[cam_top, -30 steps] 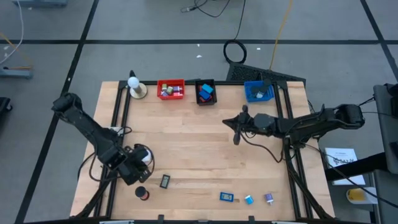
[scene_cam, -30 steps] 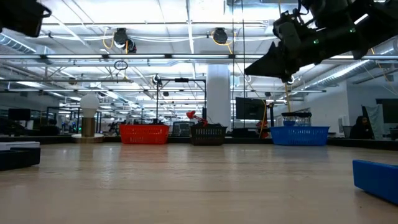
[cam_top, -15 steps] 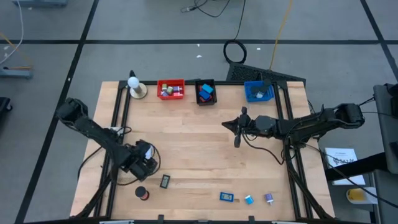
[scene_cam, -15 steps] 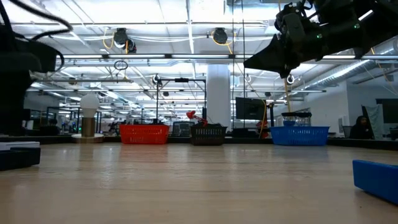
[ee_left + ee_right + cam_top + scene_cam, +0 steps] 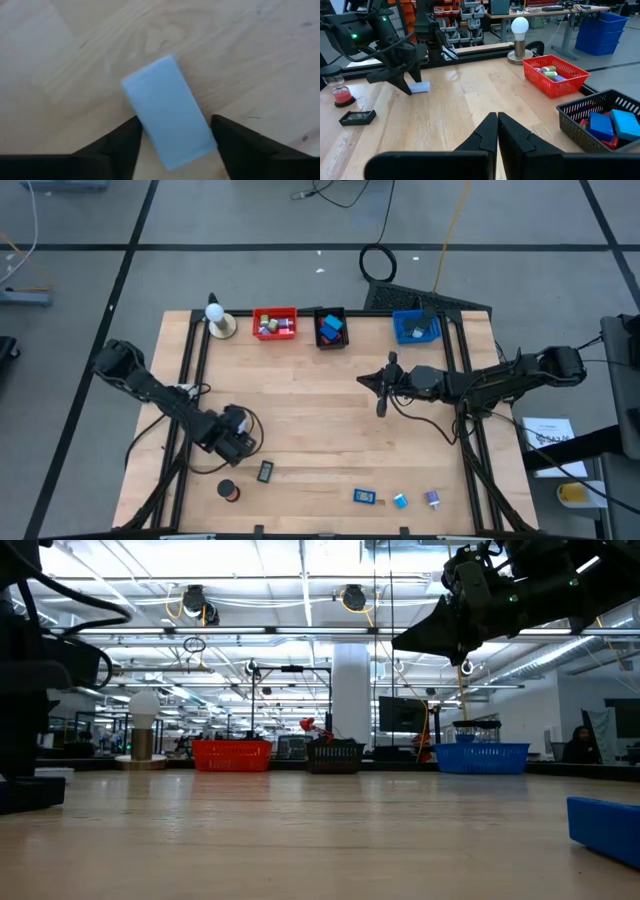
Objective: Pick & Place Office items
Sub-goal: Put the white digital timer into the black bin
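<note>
Near the front-left part of the wooden surface (image 5: 320, 410), the left end effector (image 5: 172, 142) is lowered over a light-blue block (image 5: 169, 111) that lies flat on the wood. Its two dark fingers (image 5: 117, 145) stand on either side of the block's near end, close to its edges; whether they press it cannot be told. Seen from the right wrist, the same block (image 5: 419, 87) rests on the wood under that arm. Just beside it lie a black-framed rectangle (image 5: 265, 471) and a small sand timer with black ends and red sand (image 5: 229, 490). Along the front edge sit a blue piece (image 5: 364, 497), a light-blue piece (image 5: 400, 501) and a purple clip (image 5: 432, 498). At the far edge stand the red bin (image 5: 274, 323), black bin (image 5: 330, 327) and blue bin (image 5: 416, 326), each holding items. Right of centre, the right end effector (image 5: 497, 131) hangs clenched and empty above the surface.
</note>
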You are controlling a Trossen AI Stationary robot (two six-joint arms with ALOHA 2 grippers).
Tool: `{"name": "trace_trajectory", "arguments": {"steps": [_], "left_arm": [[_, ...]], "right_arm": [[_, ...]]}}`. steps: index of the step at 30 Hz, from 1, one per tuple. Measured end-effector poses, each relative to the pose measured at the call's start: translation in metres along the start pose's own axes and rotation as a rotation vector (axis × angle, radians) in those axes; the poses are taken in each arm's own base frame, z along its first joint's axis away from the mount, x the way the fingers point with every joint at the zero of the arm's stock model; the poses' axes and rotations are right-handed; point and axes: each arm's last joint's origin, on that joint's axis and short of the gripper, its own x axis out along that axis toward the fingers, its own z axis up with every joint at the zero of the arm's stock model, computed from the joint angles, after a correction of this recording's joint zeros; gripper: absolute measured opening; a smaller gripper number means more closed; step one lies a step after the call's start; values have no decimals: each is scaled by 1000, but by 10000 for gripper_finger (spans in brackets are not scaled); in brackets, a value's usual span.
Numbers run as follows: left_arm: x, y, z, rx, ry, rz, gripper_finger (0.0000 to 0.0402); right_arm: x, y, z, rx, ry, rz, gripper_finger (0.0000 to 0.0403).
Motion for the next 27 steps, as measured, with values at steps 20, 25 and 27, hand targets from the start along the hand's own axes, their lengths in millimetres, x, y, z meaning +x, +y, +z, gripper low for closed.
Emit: {"name": "trace_trajectory", "arguments": {"steps": [20, 25, 27], "left_arm": [[-20, -48, 110, 413, -433, -264, 159], [-1, -64, 154, 501, -549, -395, 159], [11, -72, 168, 533, -534, -414, 159]], "right_arm": [[0, 0, 0, -17, 0, 0, 4], [0, 0, 0, -17, 0, -1, 4], [0, 0, 0, -17, 0, -1, 4]]}}
